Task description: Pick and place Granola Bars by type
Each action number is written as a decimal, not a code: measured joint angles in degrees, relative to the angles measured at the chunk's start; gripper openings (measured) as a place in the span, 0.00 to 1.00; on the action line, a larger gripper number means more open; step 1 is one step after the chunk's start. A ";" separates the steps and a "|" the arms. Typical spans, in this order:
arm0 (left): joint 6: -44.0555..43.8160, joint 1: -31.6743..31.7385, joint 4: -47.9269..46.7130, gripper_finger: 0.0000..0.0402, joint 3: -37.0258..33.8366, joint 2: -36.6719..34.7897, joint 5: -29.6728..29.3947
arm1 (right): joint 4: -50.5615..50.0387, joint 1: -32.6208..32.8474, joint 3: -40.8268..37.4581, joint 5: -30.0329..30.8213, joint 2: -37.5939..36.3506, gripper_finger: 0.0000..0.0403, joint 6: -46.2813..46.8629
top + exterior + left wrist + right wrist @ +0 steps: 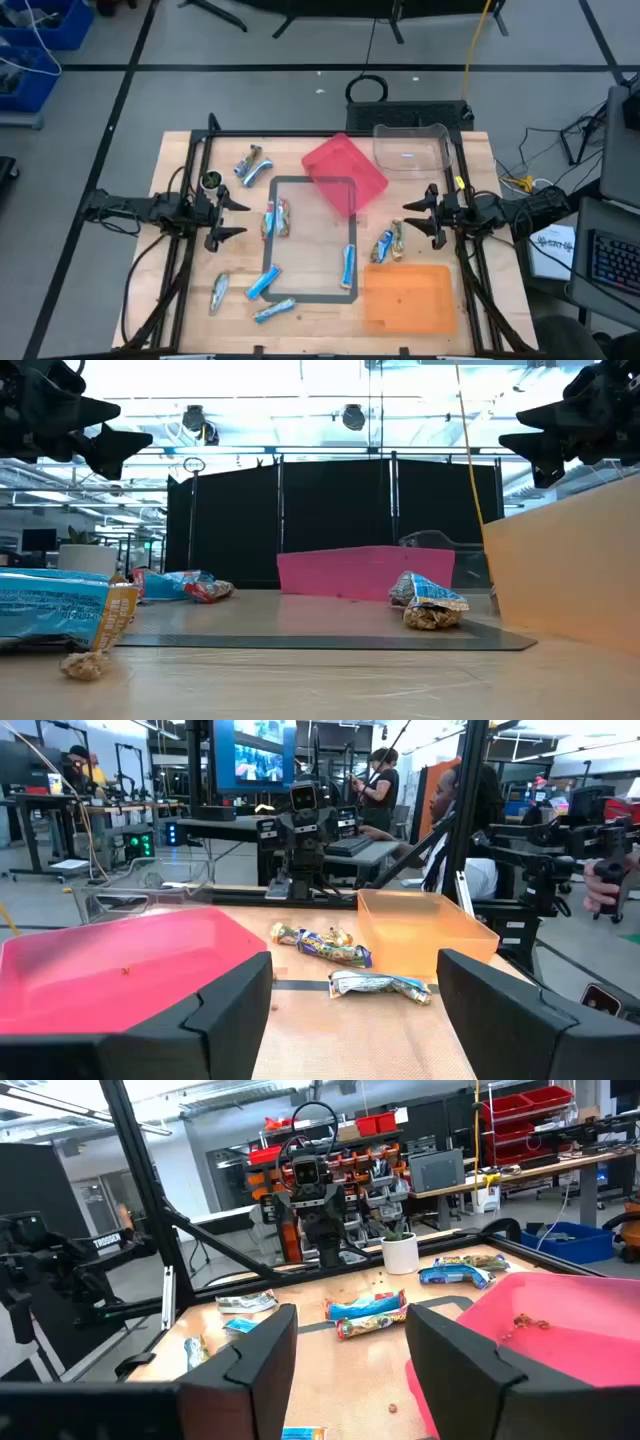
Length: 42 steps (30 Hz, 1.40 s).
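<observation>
While the Granola Bars (278,218) lie scattered on the table (180,160) around the pink bin (345,174), orange bin (409,297) and clear bin (411,147), the left gripper (240,217) and right gripper (408,219) hover at opposite edges, fingers spread, empty.

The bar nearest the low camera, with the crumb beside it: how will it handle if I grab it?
The bar will likely flex rather than stay stiff, since its foil wrapper looks crinkled. It may shed bits: a crumb lies beside it, so the wrapper seems open. It lies flat, so rolling looks unlikely.
</observation>
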 joint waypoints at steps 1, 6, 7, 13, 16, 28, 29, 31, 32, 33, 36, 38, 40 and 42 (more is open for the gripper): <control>-0.02 0.00 0.00 0.71 0.00 -0.02 0.01 | 0.00 0.02 0.02 -0.01 0.00 0.45 0.02; -0.02 0.00 0.00 0.69 0.00 0.00 0.00 | 0.00 0.02 0.00 0.00 0.00 0.45 0.02; 0.00 0.00 0.00 0.69 0.00 0.00 0.02 | 0.00 0.00 0.02 0.00 0.00 0.45 0.02; 0.00 0.00 -0.02 0.71 0.01 -0.02 0.00 | 0.09 0.02 0.00 0.00 0.02 0.45 0.02; 0.00 0.00 0.00 0.71 0.02 0.00 0.02 | 0.26 0.01 0.02 0.00 0.00 0.45 0.02; -0.01 -0.01 0.00 0.69 0.00 -0.02 0.02 | -0.65 0.02 13.09 1.05 4.76 0.45 -6.26; -0.02 -0.02 0.00 0.70 0.00 -0.02 0.01 | -3.38 0.01 15.38 1.99 6.35 0.45 -7.45; -0.01 0.00 0.00 0.71 0.00 -0.02 0.02 | -7.26 0.01 20.44 3.55 10.26 0.45 -9.82; 0.00 0.00 0.00 0.71 0.00 -0.02 0.02 | -8.96 0.01 23.22 4.34 12.33 0.45 -10.83; -0.01 0.00 0.00 0.71 0.00 -0.02 0.02 | -10.71 0.00 25.91 4.63 14.43 0.45 -11.81; 0.00 -0.01 0.00 0.70 0.00 -0.02 0.01 | -16.02 0.01 32.68 5.93 21.36 0.45 -14.28; -0.02 -0.01 0.00 0.70 0.00 -0.02 0.02 | -17.55 0.00 36.40 6.42 25.69 0.45 -15.91; -0.02 0.00 0.00 0.69 0.00 -0.02 0.02 | -17.39 -0.02 39.13 7.61 29.31 0.45 -17.84; -0.02 0.00 0.00 0.68 0.00 -0.02 0.02 | -17.43 -0.23 41.41 9.51 32.53 0.45 -20.32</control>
